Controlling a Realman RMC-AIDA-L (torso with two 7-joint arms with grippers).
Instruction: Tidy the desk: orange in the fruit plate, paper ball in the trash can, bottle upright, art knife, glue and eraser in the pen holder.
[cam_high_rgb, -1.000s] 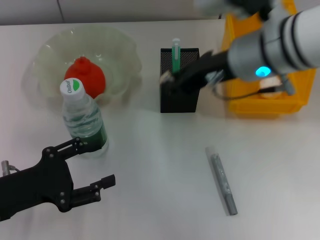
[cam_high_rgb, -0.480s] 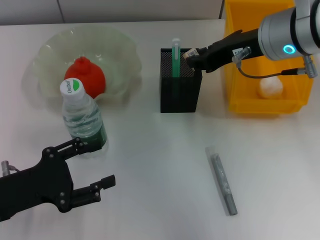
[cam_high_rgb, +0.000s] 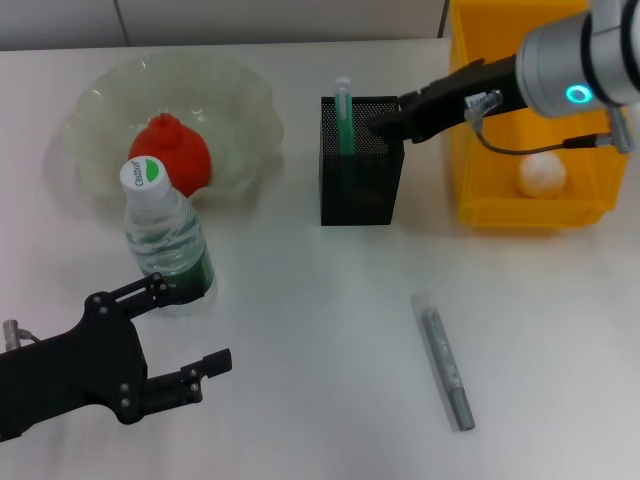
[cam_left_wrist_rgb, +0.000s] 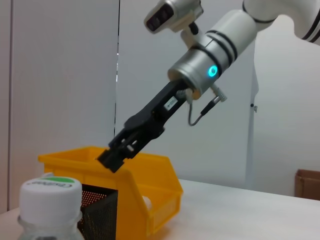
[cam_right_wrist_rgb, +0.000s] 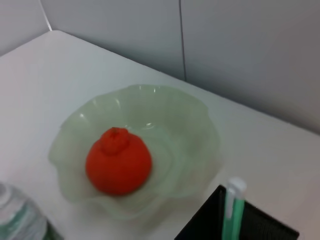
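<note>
in the head view the right gripper (cam_high_rgb: 383, 122) reaches in from the upper right and hovers over the right rim of the pen holder (cam_high_rgb: 360, 185), the black mesh cup at upper centre. whether its fingers are open or closed i cannot tell. the art knife (cam_high_rgb: 345, 118) stands upright inside the pen holder, its top poking above the rim. right of the holder sits the trash can (cam_high_rgb: 480, 190), with the paper ball (cam_high_rgb: 541, 175) lying inside it. at upper left the orange (cam_high_rgb: 171, 150) rests in the fruit plate (cam_high_rgb: 245, 110). the bottle (cam_high_rgb: 165, 235) stands upright just in front of the plate. the glue (cam_high_rgb: 445, 361) lies flat on the table (cam_high_rgb: 320, 330) at lower right of centre, well apart from the holder. the left gripper (cam_high_rgb: 190, 335) waits at lower left beside the bottle's base, fingers spread and holding nothing.
</note>
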